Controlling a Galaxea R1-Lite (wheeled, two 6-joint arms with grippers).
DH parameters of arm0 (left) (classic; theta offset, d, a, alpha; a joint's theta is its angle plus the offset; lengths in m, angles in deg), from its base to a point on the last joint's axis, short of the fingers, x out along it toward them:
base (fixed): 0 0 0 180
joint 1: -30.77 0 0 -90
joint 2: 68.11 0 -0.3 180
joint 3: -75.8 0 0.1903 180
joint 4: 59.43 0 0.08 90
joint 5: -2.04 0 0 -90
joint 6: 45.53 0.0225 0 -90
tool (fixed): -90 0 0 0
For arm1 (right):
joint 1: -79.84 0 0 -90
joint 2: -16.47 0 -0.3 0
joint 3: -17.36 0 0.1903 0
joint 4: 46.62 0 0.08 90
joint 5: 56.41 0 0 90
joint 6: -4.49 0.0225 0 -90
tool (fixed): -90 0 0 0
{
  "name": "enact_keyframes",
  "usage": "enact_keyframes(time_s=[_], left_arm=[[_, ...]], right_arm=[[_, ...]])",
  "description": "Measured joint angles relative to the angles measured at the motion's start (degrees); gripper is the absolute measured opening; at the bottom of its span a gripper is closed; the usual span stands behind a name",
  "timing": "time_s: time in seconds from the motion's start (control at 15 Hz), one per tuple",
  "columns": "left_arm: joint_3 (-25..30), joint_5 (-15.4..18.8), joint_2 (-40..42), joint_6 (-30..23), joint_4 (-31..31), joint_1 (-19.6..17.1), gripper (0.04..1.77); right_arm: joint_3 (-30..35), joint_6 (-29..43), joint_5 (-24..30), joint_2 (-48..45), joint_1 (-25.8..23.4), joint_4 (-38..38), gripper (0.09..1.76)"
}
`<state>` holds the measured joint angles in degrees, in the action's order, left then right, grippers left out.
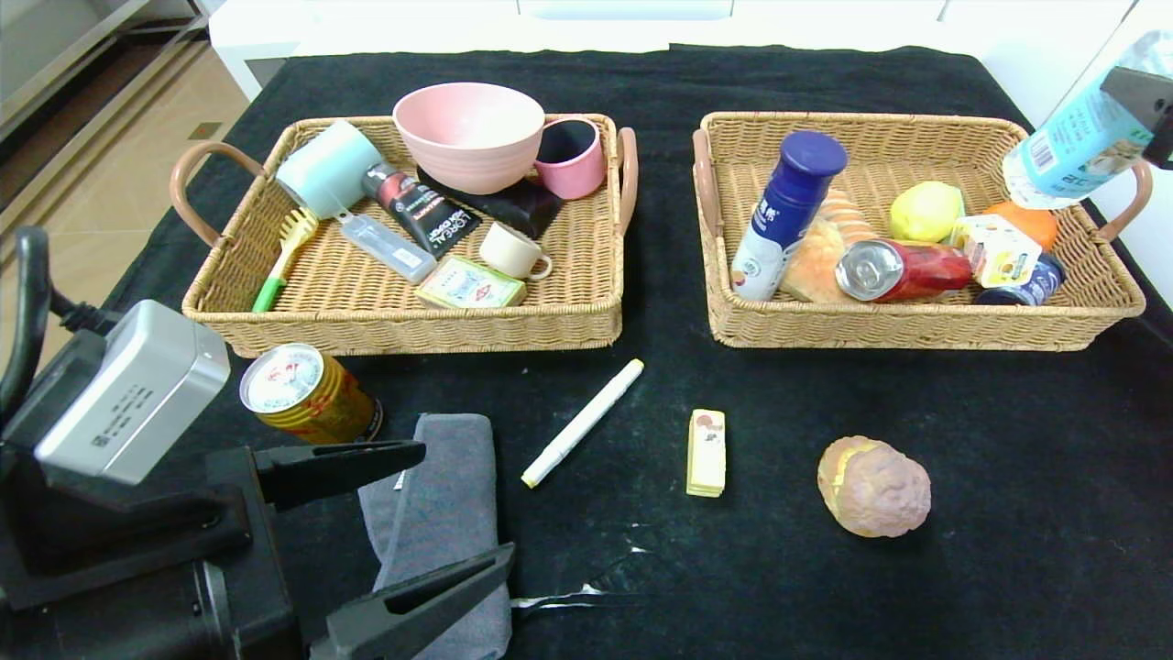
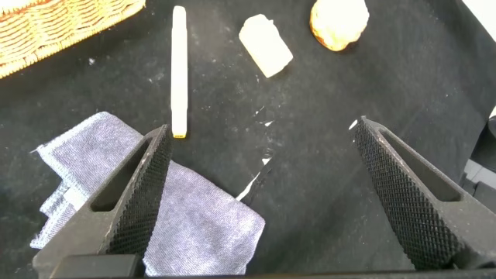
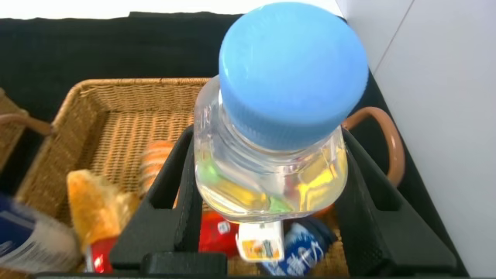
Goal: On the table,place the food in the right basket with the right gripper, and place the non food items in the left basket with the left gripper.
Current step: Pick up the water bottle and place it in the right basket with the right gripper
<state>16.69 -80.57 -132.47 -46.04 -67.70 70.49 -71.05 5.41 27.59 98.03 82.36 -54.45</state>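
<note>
My right end effector [image 3: 263, 209] is clamped on the water bottle [image 3: 275, 139], one finger on each side of its clear body just under the pale blue cap. In the head view that bottle [image 1: 1068, 137] sits at the upper right of the frame, tilted, hanging over the far right corner of the right basket [image 1: 926, 335] near its pinkish handle. So the thing I carry lies straight above its goal; the basket floor is directly below, already crowded with a blue bottle, a red can and bread, and the freest patch seems to be at the back middle. I judge the coming move to be a short descent and release there.

My left end effector [image 1: 403, 513] hangs at the lower left of the head view with its fingers spread wide apart, holding nothing. The grey towel [image 1: 440, 522] lies right beneath it, one finger over the cloth and the other out over bare tabletop [image 1: 1008, 412]. The towel's long axis runs from near edge to far edge of the frame. The white marker [image 1: 582, 423] lies just beyond it, slanting toward the upper right. The gold-red can [image 1: 307, 394], the yellow pack [image 1: 707, 452] and the bun [image 1: 873, 486] wait on the tabletop.
</note>
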Motion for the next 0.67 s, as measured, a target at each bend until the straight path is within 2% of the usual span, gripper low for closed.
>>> enact_keyframes(time_s=[0.4, 0.67], left_arm=[[0.3, 0.05, -0.22, 0.0, 0.02, 0.0, 1.72], [0.33, 0.11, -0.33, 0.0, -0.01, 0.0, 1.72]], right_arm=[[-7.44, 0.12, -0.01, 12.65, -2.79, -10.12, 1.02], [-10.11, 0.67, -0.11, 17.83, -4.39, -12.15, 1.02]])
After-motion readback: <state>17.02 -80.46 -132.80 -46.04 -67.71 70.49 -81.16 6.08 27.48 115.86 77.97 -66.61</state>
